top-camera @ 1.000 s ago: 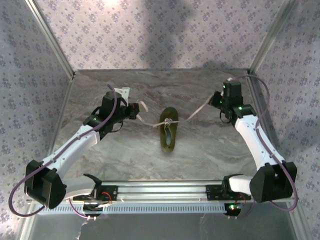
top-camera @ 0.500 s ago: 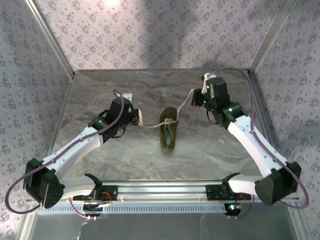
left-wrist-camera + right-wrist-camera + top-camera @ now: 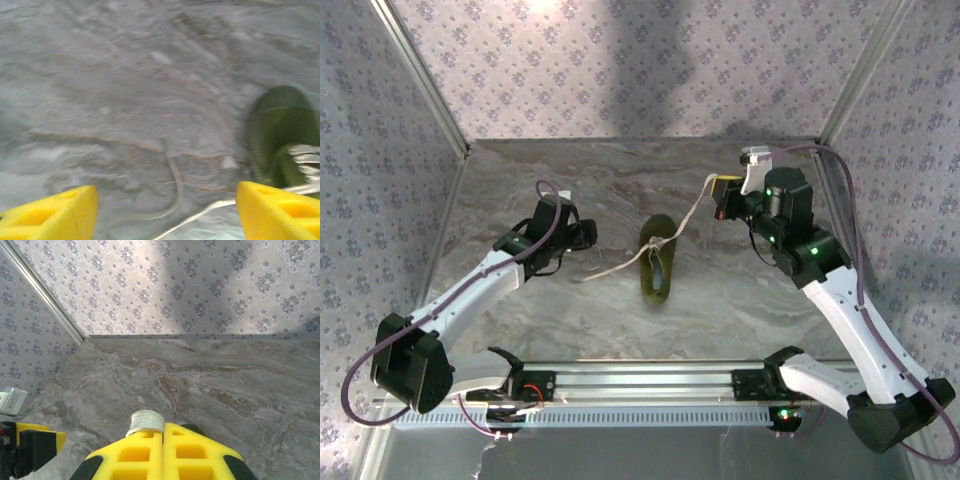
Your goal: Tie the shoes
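Shoe sits mid bench, long axis running away from us, between the two arms. We count one shoe, two lace ends, two hands.

Left lace lies slack on the bench, running from the shoe's far end toward the left hand. That hand's jaws are wide apart and hold nothing. In the left wrist view the lace curls on the bench between the yellow fingers, with the shoe at right.

Right lace rises off the shoe to the right hand. In the right wrist view its fingers are together, clamped on a bit of white lace poking out at the tips.

The laces cross at the shoe's far end; we cannot tell how tight.

We judge the shoe light and likely to slide or tip if a lace is tugged hard. Laces look thin, limp and slippery, so we would pinch each near its free end, not the shoe body.
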You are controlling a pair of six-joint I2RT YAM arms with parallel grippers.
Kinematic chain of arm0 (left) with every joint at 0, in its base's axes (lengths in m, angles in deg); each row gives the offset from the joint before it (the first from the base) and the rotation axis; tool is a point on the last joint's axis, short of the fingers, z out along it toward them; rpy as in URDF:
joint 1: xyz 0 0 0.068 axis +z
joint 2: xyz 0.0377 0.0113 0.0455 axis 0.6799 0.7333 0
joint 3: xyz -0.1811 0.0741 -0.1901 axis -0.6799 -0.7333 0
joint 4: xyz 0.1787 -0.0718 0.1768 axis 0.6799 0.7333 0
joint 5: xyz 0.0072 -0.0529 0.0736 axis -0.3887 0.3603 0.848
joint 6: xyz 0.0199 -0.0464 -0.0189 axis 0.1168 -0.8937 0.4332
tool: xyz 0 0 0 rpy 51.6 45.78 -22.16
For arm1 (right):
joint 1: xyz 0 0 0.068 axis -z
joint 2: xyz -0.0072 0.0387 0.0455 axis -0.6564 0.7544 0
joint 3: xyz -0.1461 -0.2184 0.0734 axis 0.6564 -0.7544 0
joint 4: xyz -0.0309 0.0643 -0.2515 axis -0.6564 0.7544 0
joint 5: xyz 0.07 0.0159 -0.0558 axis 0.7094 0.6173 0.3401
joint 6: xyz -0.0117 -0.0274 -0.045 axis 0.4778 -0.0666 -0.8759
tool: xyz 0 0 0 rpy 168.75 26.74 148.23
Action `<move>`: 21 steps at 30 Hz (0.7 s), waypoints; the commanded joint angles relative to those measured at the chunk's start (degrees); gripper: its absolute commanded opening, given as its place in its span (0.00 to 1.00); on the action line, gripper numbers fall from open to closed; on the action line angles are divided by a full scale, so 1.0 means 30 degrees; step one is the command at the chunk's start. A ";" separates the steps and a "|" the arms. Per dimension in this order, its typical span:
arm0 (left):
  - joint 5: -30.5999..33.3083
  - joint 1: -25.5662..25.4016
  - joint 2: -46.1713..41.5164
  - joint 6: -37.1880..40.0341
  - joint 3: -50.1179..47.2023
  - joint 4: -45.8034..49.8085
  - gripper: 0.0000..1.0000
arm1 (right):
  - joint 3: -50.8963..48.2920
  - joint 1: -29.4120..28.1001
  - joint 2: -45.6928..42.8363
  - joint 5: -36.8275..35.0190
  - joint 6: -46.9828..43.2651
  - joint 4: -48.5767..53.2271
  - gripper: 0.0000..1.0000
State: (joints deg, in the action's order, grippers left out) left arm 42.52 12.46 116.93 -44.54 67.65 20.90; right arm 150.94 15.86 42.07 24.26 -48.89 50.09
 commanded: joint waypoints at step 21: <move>-0.9482 -0.4343 1.0599 1.1229 0.8131 -0.3447 0.82 | 0.1895 0.0560 0.0165 0.0813 0.3278 0.1699 0.00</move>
State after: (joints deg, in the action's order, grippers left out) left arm 14.96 0.40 146.15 -14.00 88.61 8.39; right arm 154.66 17.08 42.46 25.28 -41.26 53.91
